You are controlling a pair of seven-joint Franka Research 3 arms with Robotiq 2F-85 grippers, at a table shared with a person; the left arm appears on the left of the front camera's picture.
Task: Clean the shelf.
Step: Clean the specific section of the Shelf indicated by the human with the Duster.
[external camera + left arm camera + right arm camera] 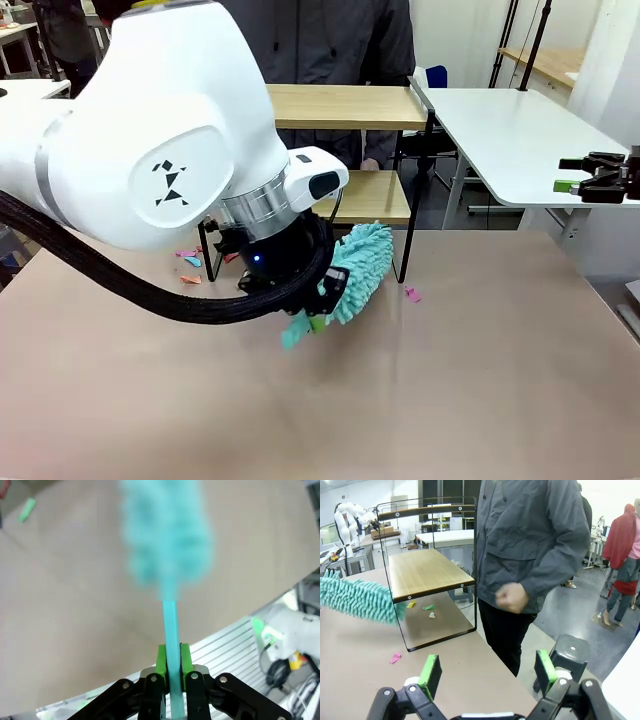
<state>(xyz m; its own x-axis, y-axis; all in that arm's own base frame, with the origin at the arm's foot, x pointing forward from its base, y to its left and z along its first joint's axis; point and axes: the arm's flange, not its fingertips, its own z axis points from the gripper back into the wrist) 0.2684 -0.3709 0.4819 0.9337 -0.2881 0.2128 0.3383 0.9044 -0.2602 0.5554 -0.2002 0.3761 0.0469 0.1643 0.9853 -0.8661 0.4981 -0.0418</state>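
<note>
Desk (480, 380) is carrying the shelf (350, 105); left tool (173, 656) is clamping the duster (362, 262), right tool (488, 672) is gaping empty. Swinging this close, the duster is risking snagging the shelf.

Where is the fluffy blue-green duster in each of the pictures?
Front view: the duster is in the middle, just below the left arm's wrist, in front of the shelf.
Left wrist view: the duster is a blur at the top middle, with its handle pinched in the left gripper.
Right wrist view: the duster is at the far left edge, beside the shelf.
Shared landmark: the beige table lies under it every time.
</note>
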